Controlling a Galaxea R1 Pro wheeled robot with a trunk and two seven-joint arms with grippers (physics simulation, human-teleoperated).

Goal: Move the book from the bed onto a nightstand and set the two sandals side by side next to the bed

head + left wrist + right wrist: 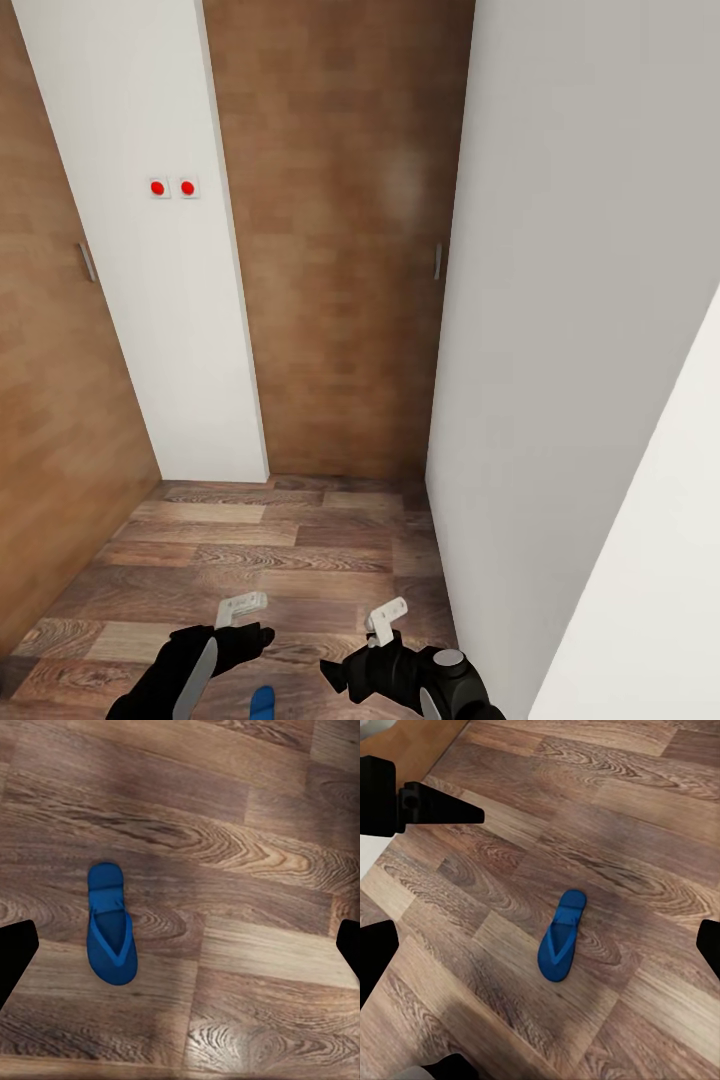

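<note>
One bright blue sandal [111, 926] lies flat on the wooden floor, by itself. It sits below and between my two arms, and its tip shows at the lower edge of the head view [262, 701]. My left gripper [180, 952] hangs above the floor, open, with the sandal under one side of its gap. My right gripper [540, 952] is also open, and the sandal [561, 936] lies under its gap. Both grippers hold nothing. In the head view the left gripper [250, 637] and right gripper [335, 673] sit low. The book, bed and nightstand are out of view.
I face a narrow corner. A white wall [560, 300] stands close on the right. Brown wooden doors [340, 250] with metal handles close the way ahead and on the left. A white panel [150, 250] carries two red switches [173, 187]. Wood floor [260, 560] lies in front.
</note>
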